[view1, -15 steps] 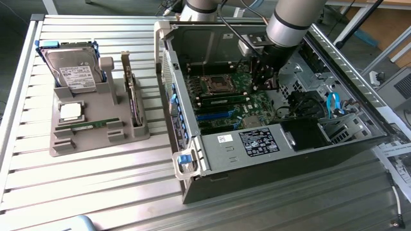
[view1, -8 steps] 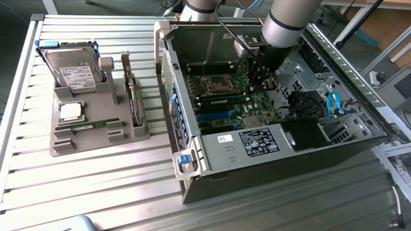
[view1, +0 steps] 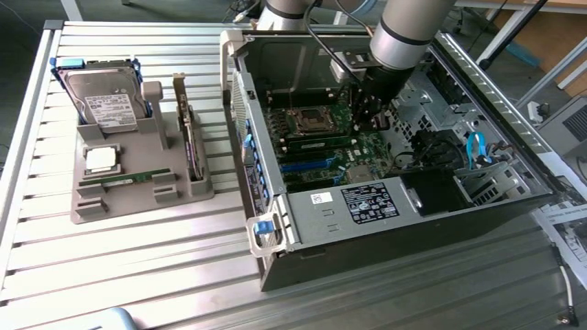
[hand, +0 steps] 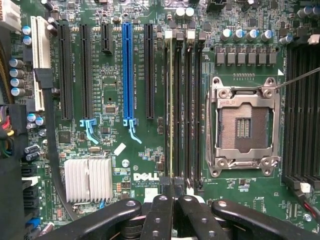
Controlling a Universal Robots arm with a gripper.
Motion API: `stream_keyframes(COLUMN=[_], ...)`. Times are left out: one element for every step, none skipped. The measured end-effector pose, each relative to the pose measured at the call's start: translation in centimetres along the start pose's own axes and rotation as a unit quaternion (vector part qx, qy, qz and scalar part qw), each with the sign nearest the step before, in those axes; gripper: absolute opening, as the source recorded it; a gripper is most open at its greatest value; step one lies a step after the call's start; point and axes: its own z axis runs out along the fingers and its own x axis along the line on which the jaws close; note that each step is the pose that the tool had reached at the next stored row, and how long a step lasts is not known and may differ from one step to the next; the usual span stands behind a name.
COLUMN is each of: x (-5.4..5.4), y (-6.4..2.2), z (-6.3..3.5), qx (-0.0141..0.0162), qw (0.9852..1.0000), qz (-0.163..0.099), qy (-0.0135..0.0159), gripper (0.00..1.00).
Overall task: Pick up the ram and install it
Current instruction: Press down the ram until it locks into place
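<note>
Fingers (hand: 161, 202) of the gripper (hand: 173, 186) are pressed together with no gap showing, and nothing is pinched between them. Their tips sit right at the near end of the ram (hand: 172, 110). It stands edge-on in the first of four long black memory slots (hand: 187, 110), reaching straight away from the fingertips as a thin pale line. Whether the tips actually touch its edge I cannot tell. Just beside the ram, on the same side as the other three slots, is the open silver processor socket (hand: 243, 127). On the opposite side of the fingers run several black card slots and one blue slot (hand: 128, 70). A ribbed silver heatsink (hand: 87, 180) lies nearer the fingers on that side. All of this sits on the green motherboard (hand: 115, 165). In the exterior view the arm (view1: 403, 34) reaches down into the open computer case (view1: 367, 206), which lies on its side on a slatted metal table (view1: 137, 261). Well apart from the fingers, outside the case toward the exterior view's left, is a grey tray (view1: 137, 165). It holds a hard drive (view1: 106, 100), a square processor chip (view1: 101, 159), an upright card (view1: 191, 148) and a second green memory stick (view1: 124, 180) standing on its long edge.
</note>
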Motion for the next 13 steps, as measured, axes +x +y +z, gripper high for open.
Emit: stream_keyframes(x=[0.0,0.01,0.01,0.01,0.01,0.01,0.01,0.02,0.02,0.02,0.02,0.02,0.02], y=[0.0,0.0,0.01,0.01,0.01,0.01,0.02,0.03,0.03,0.03,0.03,0.03,0.03], z=[0.09,0.17,0.24,0.3,0.37,0.44,0.5,0.56,0.62,0.68,0.73,0.79,0.83], qx=[0.0,0.0,0.0,0.0,0.0,0.0,0.0,0.0,0.0,0.0,0.0,0.0,0.0], qw=[1.0,1.0,1.0,1.0,1.0,1.0,1.0,1.0,1.0,1.0,1.0,1.0,1.0], qz=[0.0,0.0,0.0,0.0,0.0,0.0,0.0,0.0,0.0,0.0,0.0,0.0,0.0], qy=[0.0,0.0,0.0,0.0001,0.0,0.0,0.0001,0.0,0.0,0.0001,0.0,0.0,0.0], gripper=[0.11,0.11,0.11,0.11,0.11,0.11,0.11,0.11,0.11,0.11,0.11,0.11,0.11])
